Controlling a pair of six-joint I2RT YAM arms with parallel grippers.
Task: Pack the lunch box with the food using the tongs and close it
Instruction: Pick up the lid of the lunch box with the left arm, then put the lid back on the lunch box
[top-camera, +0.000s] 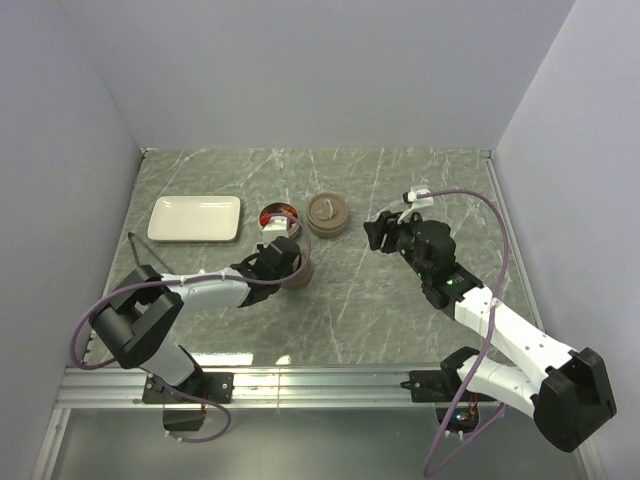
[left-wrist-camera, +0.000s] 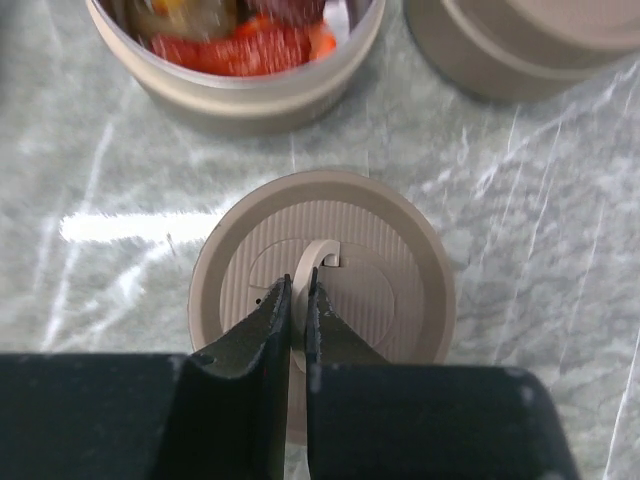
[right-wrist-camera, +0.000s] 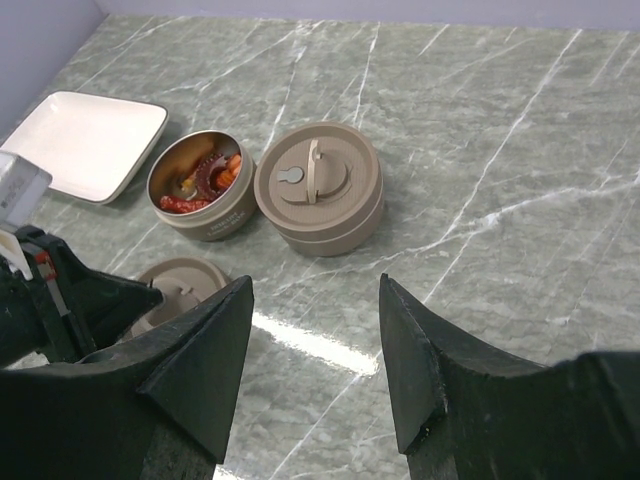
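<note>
Where the left wrist view is being blocked along its bottom by the gripper's own black body, the marble table (top-camera: 400, 300) is showing only in part, and the overhead view is hiding that same spot under the left arm. The right gripper (right-wrist-camera: 315, 290) is hovering to the right of the tins, its fingers partly open and gripping nothing. The white plate (top-camera: 195, 218) is lying at the far left, cut off by the frame edge in the right wrist view. Just right of it, 2 round tins are sitting side by side: the closed tin (right-wrist-camera: 318, 190), wearing a lid with a flat handle, and the open tin (right-wrist-camera: 215, 222). Nearer the arms, a loose lid (left-wrist-camera: 400, 290) is resting apart from both; whether a tin is sitting under it cannot be told. The left gripper (left-wrist-camera: 298, 290) is reaching down onto it, fingers pressed together and pinching its thin upright handle. The food (right-wrist-camera: 205, 180) is lying inside the open tin, red-brown and orange pieces blurring together.
</note>
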